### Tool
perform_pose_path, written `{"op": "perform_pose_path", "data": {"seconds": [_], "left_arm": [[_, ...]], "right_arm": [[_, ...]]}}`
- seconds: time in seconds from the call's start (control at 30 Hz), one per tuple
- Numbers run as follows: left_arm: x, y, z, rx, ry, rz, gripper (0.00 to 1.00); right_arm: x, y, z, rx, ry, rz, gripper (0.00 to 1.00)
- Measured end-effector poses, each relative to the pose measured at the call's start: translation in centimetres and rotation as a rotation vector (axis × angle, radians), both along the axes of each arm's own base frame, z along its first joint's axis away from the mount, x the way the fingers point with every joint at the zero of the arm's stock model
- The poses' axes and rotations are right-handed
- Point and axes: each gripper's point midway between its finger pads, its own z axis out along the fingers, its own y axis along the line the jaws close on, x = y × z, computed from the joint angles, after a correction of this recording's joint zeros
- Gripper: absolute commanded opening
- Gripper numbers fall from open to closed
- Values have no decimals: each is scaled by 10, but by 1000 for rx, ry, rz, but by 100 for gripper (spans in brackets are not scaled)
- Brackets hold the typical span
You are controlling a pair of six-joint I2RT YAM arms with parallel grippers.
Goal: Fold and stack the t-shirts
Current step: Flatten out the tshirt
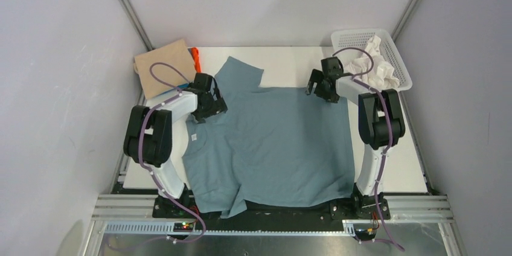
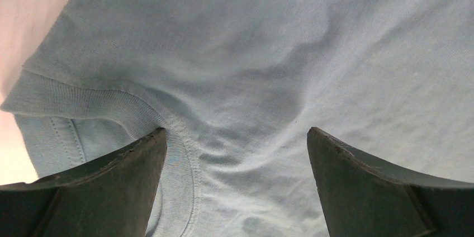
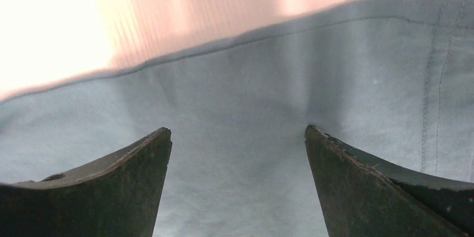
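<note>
A large slate blue-grey t-shirt (image 1: pixel 278 141) lies spread across the table, one sleeve (image 1: pixel 240 73) pointing to the far side and its small white neck label (image 1: pixel 194 137) at the left. My left gripper (image 1: pixel 208 110) is down on its left part; in the left wrist view the gripper (image 2: pixel 236 136) is open, its fingertips on wrinkled cloth (image 2: pixel 268 52) beside the ribbed collar (image 2: pixel 173 164). My right gripper (image 1: pixel 319 89) sits at the shirt's far right edge, and in the right wrist view the gripper (image 3: pixel 237 133) is open over the cloth (image 3: pixel 235 91) just inside the hem. A flat piece of tan cardboard and a thin orange thing (image 1: pixel 196 58) lie at the far left.
A white mesh basket (image 1: pixel 350 38) holding crumpled white cloth (image 1: pixel 377 66) stands at the far right corner. Grey walls close in both sides and the back. The shirt's near edge hangs over the table's front by the arm bases.
</note>
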Motion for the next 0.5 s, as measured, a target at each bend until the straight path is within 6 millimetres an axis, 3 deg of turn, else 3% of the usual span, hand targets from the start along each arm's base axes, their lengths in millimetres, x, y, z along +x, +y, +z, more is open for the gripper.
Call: {"op": "perform_pose_path", "data": {"seconds": [0.3,0.5], "left_arm": [[33,-8,2,-22,-6,-28,100],[67,-9,4,-38,-15,-37,100]], "right_arm": [[74,-4,2,-15,42,6,95],[121,-2,5,-21,23,26,95]]}}
